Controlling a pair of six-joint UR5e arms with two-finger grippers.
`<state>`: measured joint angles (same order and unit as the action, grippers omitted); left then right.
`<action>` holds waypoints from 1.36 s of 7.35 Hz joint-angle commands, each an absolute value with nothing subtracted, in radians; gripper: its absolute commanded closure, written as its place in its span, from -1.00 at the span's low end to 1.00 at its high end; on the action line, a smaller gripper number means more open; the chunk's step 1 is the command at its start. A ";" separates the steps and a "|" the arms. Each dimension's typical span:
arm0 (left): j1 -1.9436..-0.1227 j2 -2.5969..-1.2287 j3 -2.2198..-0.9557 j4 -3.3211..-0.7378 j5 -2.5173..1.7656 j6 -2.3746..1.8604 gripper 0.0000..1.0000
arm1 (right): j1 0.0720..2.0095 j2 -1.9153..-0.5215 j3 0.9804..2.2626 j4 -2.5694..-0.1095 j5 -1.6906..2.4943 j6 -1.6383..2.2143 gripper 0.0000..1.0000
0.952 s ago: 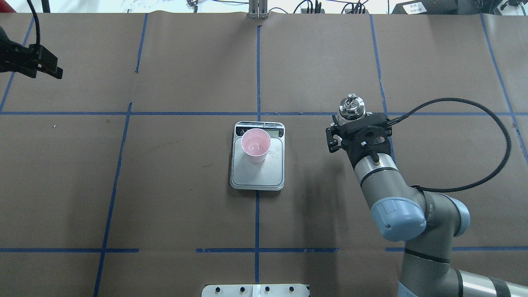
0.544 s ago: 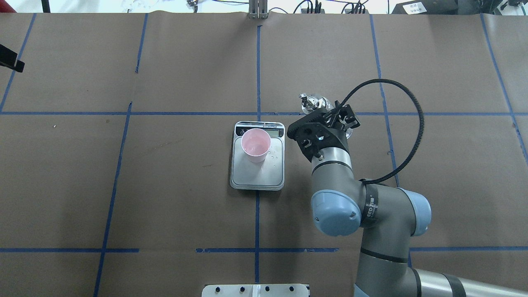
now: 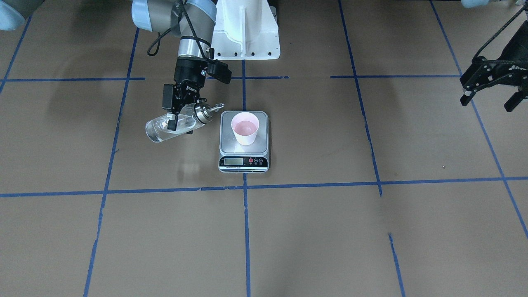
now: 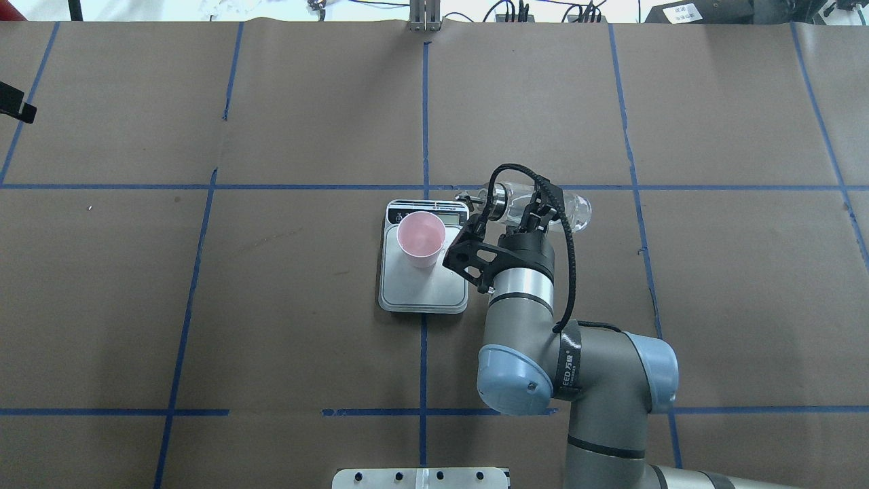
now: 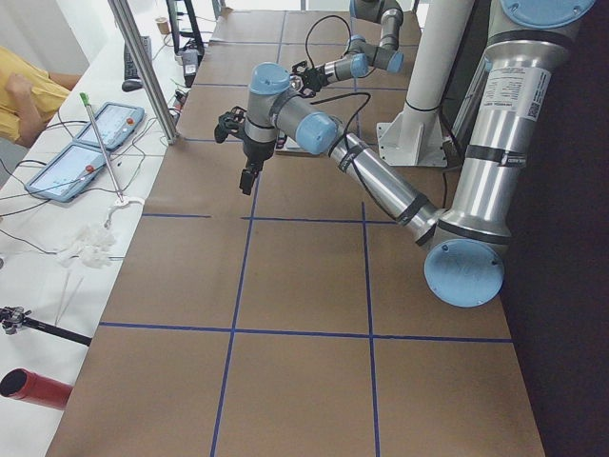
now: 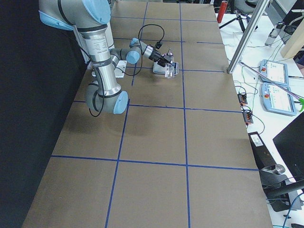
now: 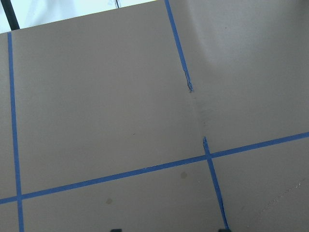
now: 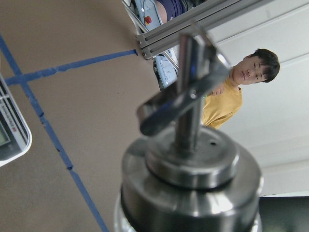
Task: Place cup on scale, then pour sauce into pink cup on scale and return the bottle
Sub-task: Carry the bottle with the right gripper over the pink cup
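— Looking near the robot first, what can you see?
— One flat scale point(image 3: 244, 167) in the middle of the table point(image 3: 330, 231), well away from every edge. One pale pink paper cup point(image 3: 245, 128) stands on its square steel plate point(image 4: 424, 292). The numbers on the screen point(image 3: 233, 161) are too small to read.
— Next?
— The right claw point(image 3: 178, 119), gripping one round glass bottle point(image 3: 159, 131) and hiding its middle. The bottle lies almost sideways in the air, just beside the scale's far right corner, with its shiny metal cap point(image 3: 201, 112) pointing at the scale.
— The sauce point(image 3: 154, 133)?
— See-through like the glass, hard to tell apart.
— Farthest?
— The left claw point(image 3: 490, 101), spread wide, holding nothing, nearer the table's far edge, partly cut off. Two claws altogether.
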<state>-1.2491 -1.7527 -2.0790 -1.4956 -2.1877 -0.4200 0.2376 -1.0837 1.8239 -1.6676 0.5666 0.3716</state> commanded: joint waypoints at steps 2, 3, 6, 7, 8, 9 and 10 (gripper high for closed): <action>-1.249 -1.752 -2.080 -1.496 -2.187 -0.420 -1.00 | 0.232 -1.037 1.738 -1.680 0.523 0.246 1.00; -1.249 -1.752 -2.079 -1.496 -2.187 -0.420 -1.00 | 0.232 -1.037 1.723 -1.680 0.512 0.180 1.00; -1.249 -1.752 -2.080 -1.496 -2.189 -0.422 -1.00 | 0.232 -1.003 1.672 -1.680 0.476 0.079 1.00; -1.249 -1.752 -2.079 -1.496 -2.189 -0.422 -1.00 | 0.232 -1.002 1.661 -1.680 0.451 0.021 1.00; -1.249 -1.752 -2.079 -1.496 -2.189 -0.422 -1.00 | 0.232 -1.003 1.661 -1.680 0.439 -0.030 1.00; -1.246 -1.753 -2.076 -1.496 -2.191 -0.432 -1.00 | 0.232 -1.000 1.661 -1.680 0.427 -0.093 1.00; -1.246 -1.753 -2.077 -1.497 -2.191 -0.433 -1.00 | 0.230 -1.002 1.661 -1.680 0.420 -0.133 1.00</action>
<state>-1.2467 -1.7527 -2.0771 -1.4960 -2.1899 -0.4290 0.2311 -1.0017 1.6622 -1.6797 0.4321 -0.0720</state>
